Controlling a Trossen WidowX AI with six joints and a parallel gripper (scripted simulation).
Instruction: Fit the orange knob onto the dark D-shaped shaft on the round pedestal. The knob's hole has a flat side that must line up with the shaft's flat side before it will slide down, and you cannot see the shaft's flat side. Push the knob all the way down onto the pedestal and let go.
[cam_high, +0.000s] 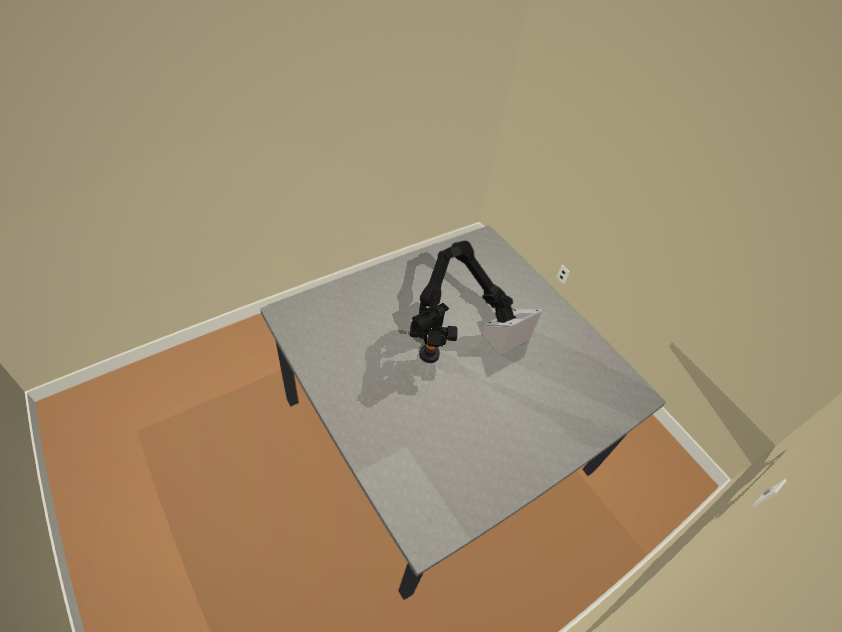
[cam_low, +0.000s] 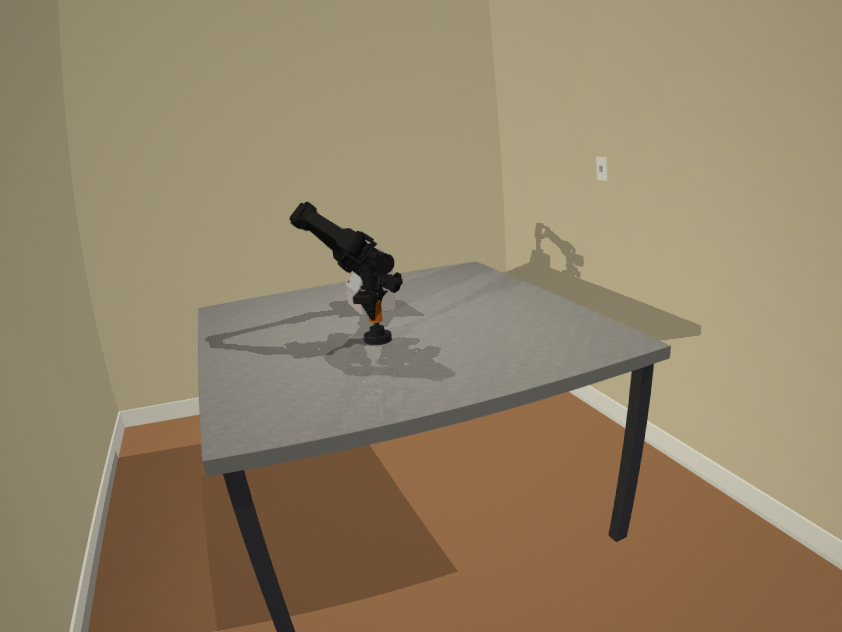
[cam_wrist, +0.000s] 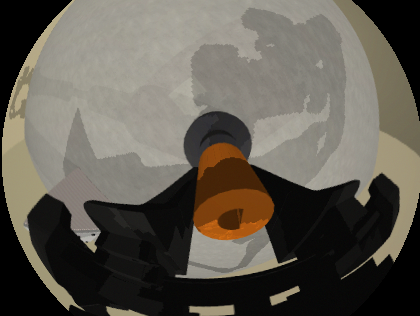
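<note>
The orange knob (cam_high: 430, 346) (cam_low: 377, 312) (cam_wrist: 223, 175) is upright, held in my gripper (cam_high: 430, 344) (cam_low: 376, 312) (cam_wrist: 223, 170), which is shut on it. The knob is over the round dark pedestal (cam_high: 429, 357) (cam_low: 377, 338) (cam_wrist: 194, 141). In the exterior view a short dark stub shows between the knob's lower end and the pedestal's wide base, so the knob is not down on that base. Whether the shaft's tip is inside the hole is hidden. The wrist view shows the knob's top with a hole that has a flat edge; the shaft's flat side is hidden.
A pale, pinkish-grey box-like stand (cam_high: 514, 336) (cam_wrist: 78, 200) is under the arm's base, behind the pedestal in the exterior view. The grey table top (cam_high: 476, 435) (cam_low: 285, 394) carries the arm's shadows. Its edges lie well away from the pedestal.
</note>
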